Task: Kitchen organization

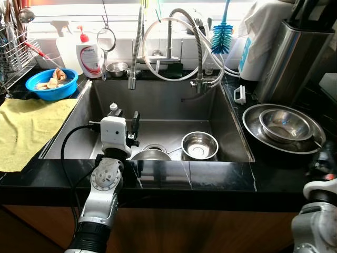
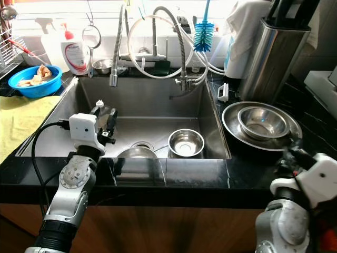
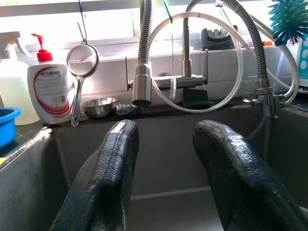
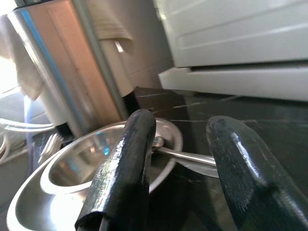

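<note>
- Left arm reaches forward over the counter edge; left gripper (image 3: 163,159) hangs above the sink (image 1: 174,113) basin, fingers spread wide, holding nothing.
- Below and just behind it, a steel bowl (image 1: 151,155) is half hidden by the counter edge; another small steel bowl (image 1: 199,145) sits on the sink floor to its right.
- Right arm is bent low at the counter's right end; right gripper (image 4: 185,159) is parted, empty.
- Just ahead of it: stacked steel bowls (image 2: 261,122), a spoon handle (image 4: 185,156) lying on the rim between the fingers; contact unclear.
</note>
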